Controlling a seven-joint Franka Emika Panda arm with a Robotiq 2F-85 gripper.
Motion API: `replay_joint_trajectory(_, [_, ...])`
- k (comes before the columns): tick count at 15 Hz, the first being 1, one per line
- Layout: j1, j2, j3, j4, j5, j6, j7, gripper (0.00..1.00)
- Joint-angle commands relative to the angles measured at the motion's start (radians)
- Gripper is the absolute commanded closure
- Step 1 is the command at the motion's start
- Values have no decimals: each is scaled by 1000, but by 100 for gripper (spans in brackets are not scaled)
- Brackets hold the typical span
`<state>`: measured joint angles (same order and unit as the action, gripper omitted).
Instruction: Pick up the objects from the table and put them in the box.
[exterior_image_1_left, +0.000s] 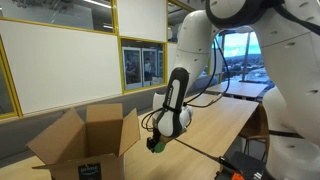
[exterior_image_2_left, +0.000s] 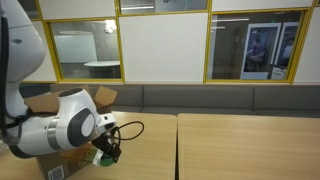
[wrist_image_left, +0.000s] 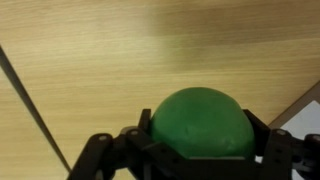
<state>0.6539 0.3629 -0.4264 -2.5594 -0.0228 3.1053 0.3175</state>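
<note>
- We see the black fingers (wrist_image_left: 110, 155) clamped on a bright green ball (wrist_image_left: 200, 125).
- Beneath lies the pale wooden bench (wrist_image_left: 80, 60); yellow-framed glass partitions (exterior_image_2_left: 255, 45) line the room.

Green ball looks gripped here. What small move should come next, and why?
Probably carry the green ball sideways toward the cardboard box, lifting enough to clear its flaps. The wrist view shows the ball seated in the gripper, and in an exterior view the gripper hangs beside the box, not over its opening.
</note>
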Motion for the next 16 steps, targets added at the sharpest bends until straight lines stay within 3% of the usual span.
replay_joint_trajectory(1, [211, -102, -275, -27, -143, -13, 124, 38])
replay_joint_trajectory(4, [395, -109, -512, 18, -274, -26, 239, 38])
replay_joint_trajectory(8, [694, -105, -826, 73, -388, -70, 373, 38])
replay_joint_trajectory(12, [1001, -78, -1074, 123, -421, -132, 468, 38])
replay_joint_trajectory(16, [1312, -37, -1288, 155, -379, -201, 499, 38])
